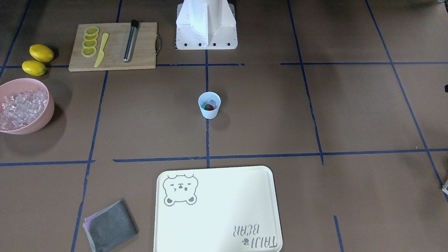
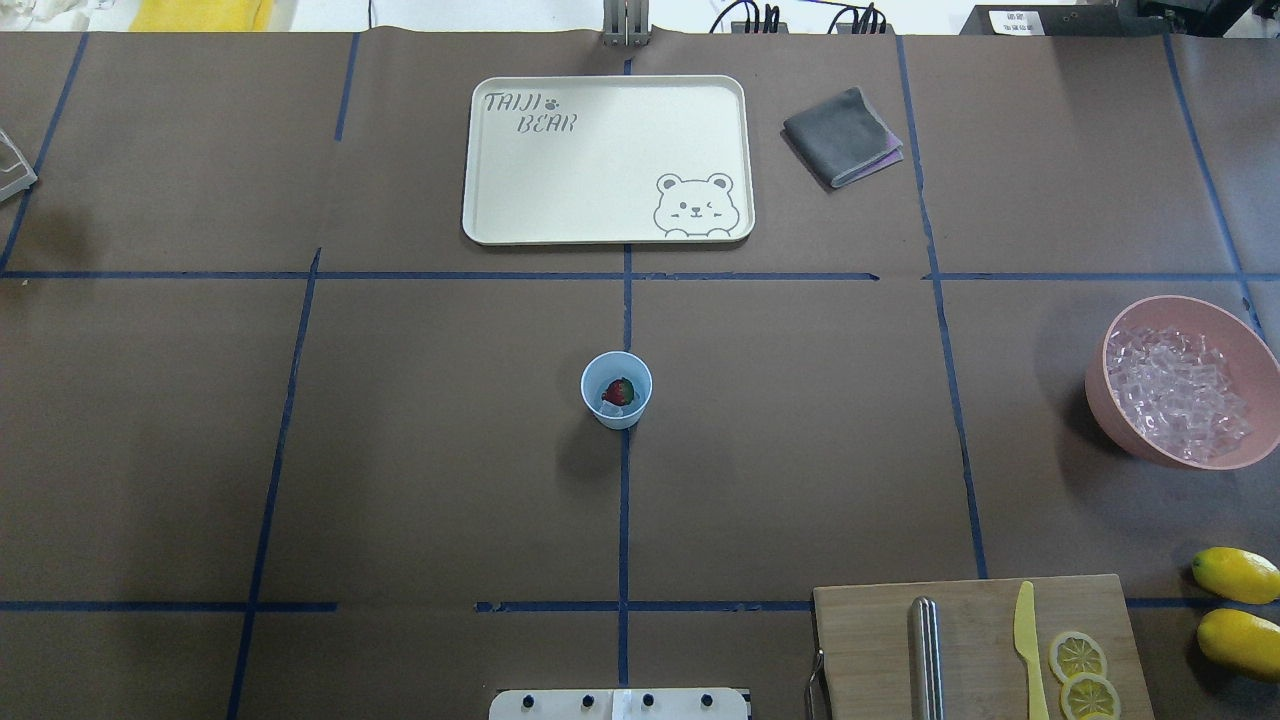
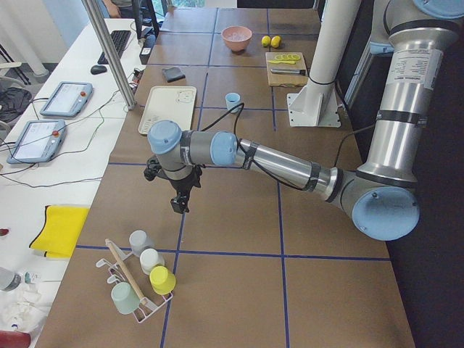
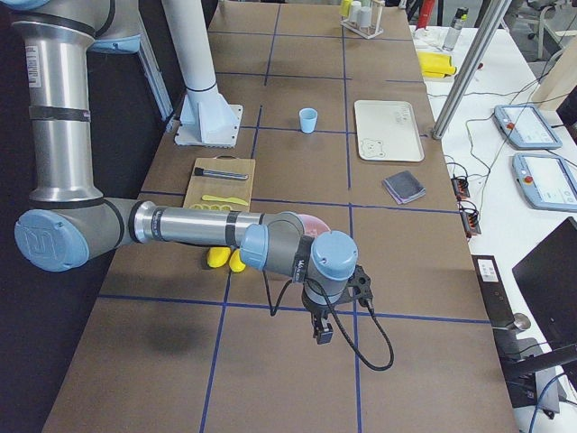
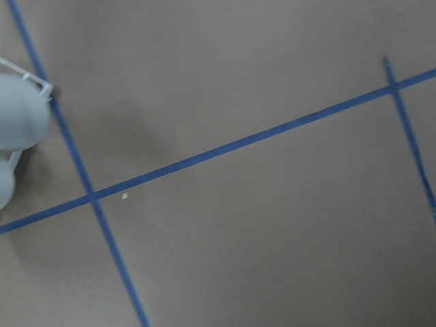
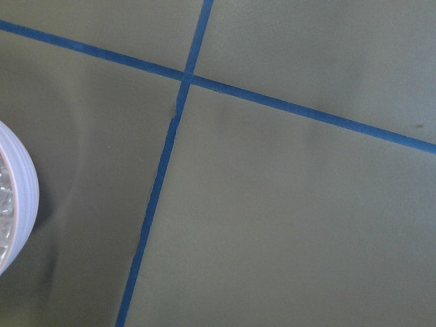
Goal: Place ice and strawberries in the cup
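Far from me lay the tray; at its 6 o'clock the cup held the strawberry and, I think, ice. Whether left gripper or right gripper was clenched, I couldn't tell.

Cup: pale blue, plain.
Strawberry: red, green top.
Ice: clear, whitish.
Bowl: pink.
Table: brown, gridded with blue tape lines.
Tray: cream, printed with grey bear outline and grey lettering.
Cloth: dark grey, lilac edge.
Cutting board: light wood grain.
Lemons, lemon slices, knife: yellow.
Metal rod: silver, black tip.
Arms: silver tubes, light-blue joint caps.
Robot base: white.
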Controlling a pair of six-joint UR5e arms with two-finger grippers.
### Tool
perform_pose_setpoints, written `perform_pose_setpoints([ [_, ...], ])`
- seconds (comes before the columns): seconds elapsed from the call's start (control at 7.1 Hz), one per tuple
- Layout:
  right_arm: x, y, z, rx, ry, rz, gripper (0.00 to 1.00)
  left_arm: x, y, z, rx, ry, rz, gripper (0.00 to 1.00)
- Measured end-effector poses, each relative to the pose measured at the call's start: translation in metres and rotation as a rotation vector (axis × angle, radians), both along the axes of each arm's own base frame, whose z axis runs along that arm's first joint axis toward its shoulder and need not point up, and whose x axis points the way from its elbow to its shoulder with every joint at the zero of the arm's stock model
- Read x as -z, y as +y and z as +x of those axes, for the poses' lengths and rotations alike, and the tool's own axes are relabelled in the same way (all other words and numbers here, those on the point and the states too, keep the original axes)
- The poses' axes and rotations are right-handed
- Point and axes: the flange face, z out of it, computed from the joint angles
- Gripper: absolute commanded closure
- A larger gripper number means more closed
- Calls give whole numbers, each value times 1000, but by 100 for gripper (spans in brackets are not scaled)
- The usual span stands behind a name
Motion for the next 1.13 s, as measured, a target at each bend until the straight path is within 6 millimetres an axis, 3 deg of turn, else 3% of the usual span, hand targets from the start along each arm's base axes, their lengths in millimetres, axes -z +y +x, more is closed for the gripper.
perform_pose_setpoints([
  [0.28,1,0,0,-1,0,1,0,-29,12,-30,50,-83,-52,0],
  [0.7,1,-1,0,-2,-1,2,0,-58,35,-36,58,-116,-111,0],
  [1.13,3,-1,0,-9,0,-2,0,-63,40,-35,59,-115,-123,0],
])
